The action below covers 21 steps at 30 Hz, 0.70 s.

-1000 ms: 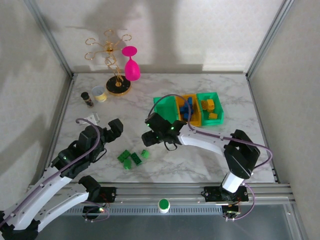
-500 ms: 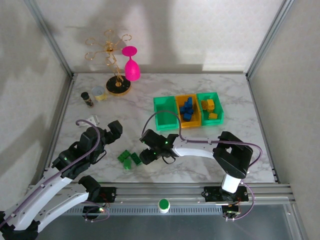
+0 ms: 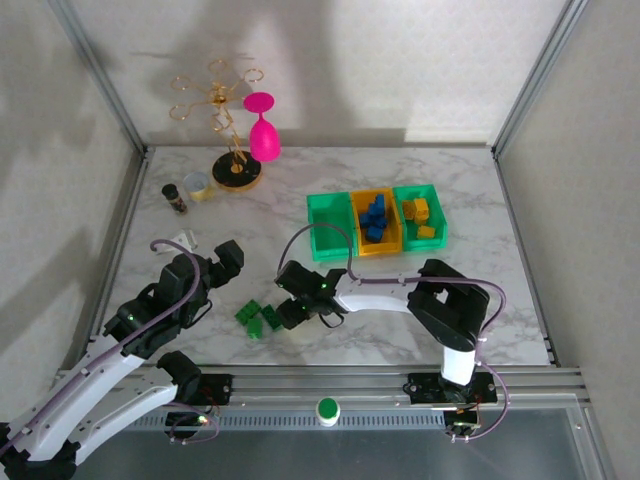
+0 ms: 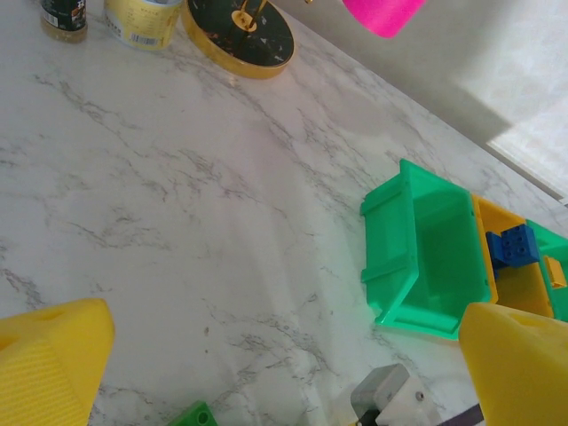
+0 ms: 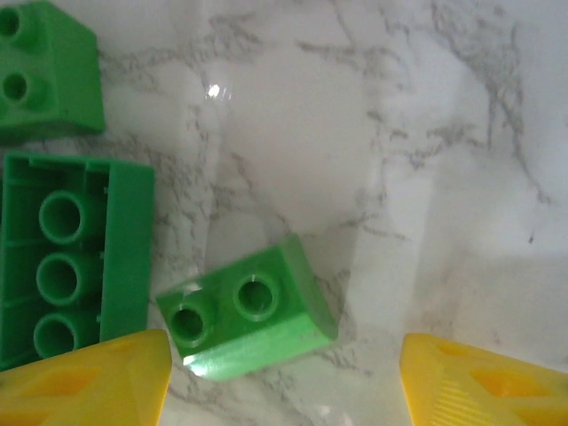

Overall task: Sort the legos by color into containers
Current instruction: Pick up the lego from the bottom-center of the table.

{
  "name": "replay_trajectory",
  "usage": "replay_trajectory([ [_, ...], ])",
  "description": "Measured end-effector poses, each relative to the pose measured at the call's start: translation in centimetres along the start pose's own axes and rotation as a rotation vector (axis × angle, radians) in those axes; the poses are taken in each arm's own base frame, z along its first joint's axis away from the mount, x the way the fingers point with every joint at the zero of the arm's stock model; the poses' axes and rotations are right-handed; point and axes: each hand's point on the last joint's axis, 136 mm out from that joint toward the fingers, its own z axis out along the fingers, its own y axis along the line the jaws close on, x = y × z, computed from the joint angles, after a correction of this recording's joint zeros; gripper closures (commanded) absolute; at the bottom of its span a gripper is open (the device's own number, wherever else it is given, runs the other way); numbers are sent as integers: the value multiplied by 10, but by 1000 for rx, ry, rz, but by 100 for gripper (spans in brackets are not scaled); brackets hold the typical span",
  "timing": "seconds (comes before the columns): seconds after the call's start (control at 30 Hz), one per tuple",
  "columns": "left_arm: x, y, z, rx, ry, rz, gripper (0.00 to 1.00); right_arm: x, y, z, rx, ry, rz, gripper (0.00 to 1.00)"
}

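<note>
Now the right hand [image 5: 286, 344] is partly open around a small green lego [image 5: 248, 312] lying close to the near edge of the counter [image 5: 417, 133], its fingers [image 5: 89, 377] on both sides not touching it, and the left hand [image 4: 286, 319] is wide open, holding nothing.

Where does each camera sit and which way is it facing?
Top external: above, behind the bases, looking down on the table, both arms showing.
Left wrist: on the left gripper, facing the empty green bin past its yellow fingers.
Right wrist: on the right gripper, straight down at a green brick between its fingers.
Shared: top and left wrist show that bin.
</note>
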Motion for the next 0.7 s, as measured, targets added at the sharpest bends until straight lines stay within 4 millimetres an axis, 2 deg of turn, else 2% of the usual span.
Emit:
replay_trajectory([
  [0.17,0,0,0,-1,-1,0,0,-9,-2,10,34,-2,-17,43],
  [0.33,0,0,0,-2,-3,0,0,-13,-1,9,33,-6,-27,51],
  [0.7,0,0,1,-5,0,2,0,-12,-3,9,46,-4,-22,78],
])
